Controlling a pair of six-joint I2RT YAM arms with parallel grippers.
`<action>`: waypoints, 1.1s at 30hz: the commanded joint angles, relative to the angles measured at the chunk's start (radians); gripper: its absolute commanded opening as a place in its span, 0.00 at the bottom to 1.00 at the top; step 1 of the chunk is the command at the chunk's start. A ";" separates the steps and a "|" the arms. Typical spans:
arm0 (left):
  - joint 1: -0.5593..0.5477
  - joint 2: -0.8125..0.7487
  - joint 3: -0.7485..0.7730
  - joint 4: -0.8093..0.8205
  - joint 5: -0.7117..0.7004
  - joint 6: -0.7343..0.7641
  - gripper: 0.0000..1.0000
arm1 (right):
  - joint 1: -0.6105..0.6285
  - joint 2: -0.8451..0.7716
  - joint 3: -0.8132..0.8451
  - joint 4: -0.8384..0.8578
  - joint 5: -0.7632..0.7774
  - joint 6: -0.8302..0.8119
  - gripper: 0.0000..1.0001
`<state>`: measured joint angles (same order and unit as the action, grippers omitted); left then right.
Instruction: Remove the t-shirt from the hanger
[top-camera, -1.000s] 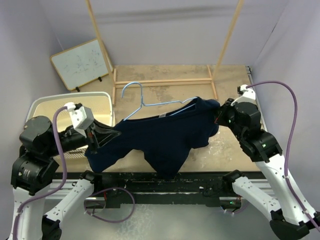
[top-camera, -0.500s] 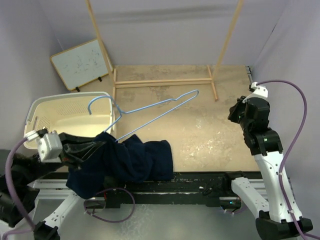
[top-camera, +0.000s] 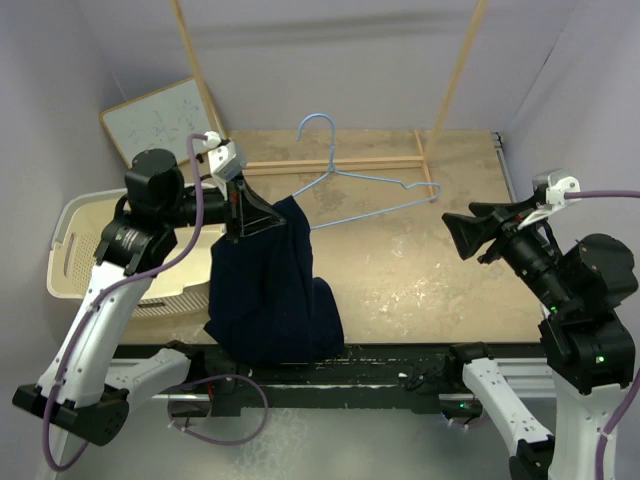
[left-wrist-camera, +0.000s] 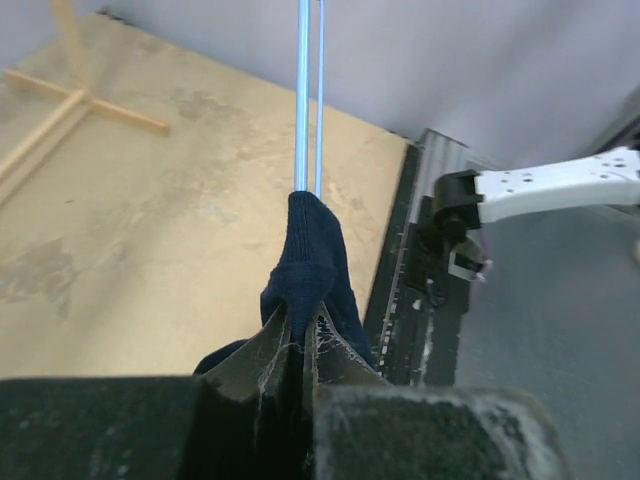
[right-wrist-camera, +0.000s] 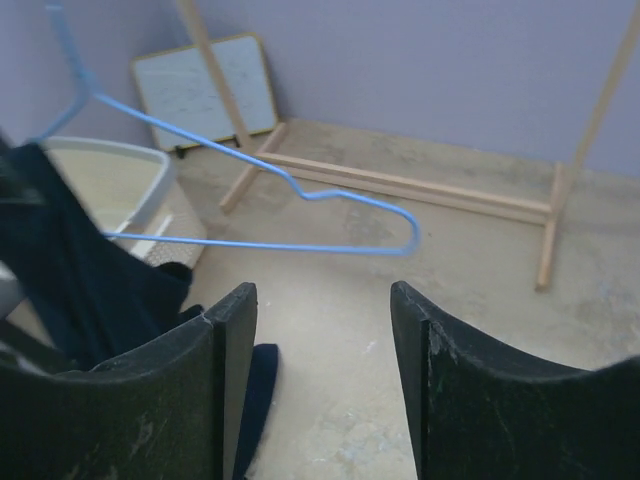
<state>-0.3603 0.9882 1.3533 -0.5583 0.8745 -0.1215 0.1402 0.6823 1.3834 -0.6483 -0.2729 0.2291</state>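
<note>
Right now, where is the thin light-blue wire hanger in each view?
Top external: the thin light-blue wire hanger sits upper centre, hook uppermost in the picture.
Left wrist: top centre, two near-parallel wires entering the dark navy fabric t-shirt.
Right wrist: upper left to centre.
Shared landmark: that t-shirt, draped over the hanger's end.

Tan table (top-camera: 420, 270) (scuffed) carries the wooden rack base (top-camera: 330, 163).

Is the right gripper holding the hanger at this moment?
No, the right gripper is open and empty, and the hanger hangs in the air beyond its fingertips.
</note>
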 joint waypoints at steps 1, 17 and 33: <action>-0.001 0.068 0.012 0.242 0.323 -0.059 0.00 | 0.000 0.030 0.059 -0.030 -0.235 -0.061 0.60; -0.003 0.132 0.007 0.353 0.540 -0.101 0.00 | 0.012 0.124 0.019 0.099 -0.626 -0.031 0.42; -0.003 0.281 0.072 0.461 0.232 -0.238 0.76 | 0.015 0.154 0.126 -0.071 -0.265 -0.014 0.00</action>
<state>-0.3569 1.2495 1.3666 -0.1589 1.1812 -0.3195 0.1593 0.8066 1.4315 -0.6624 -0.7681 0.2173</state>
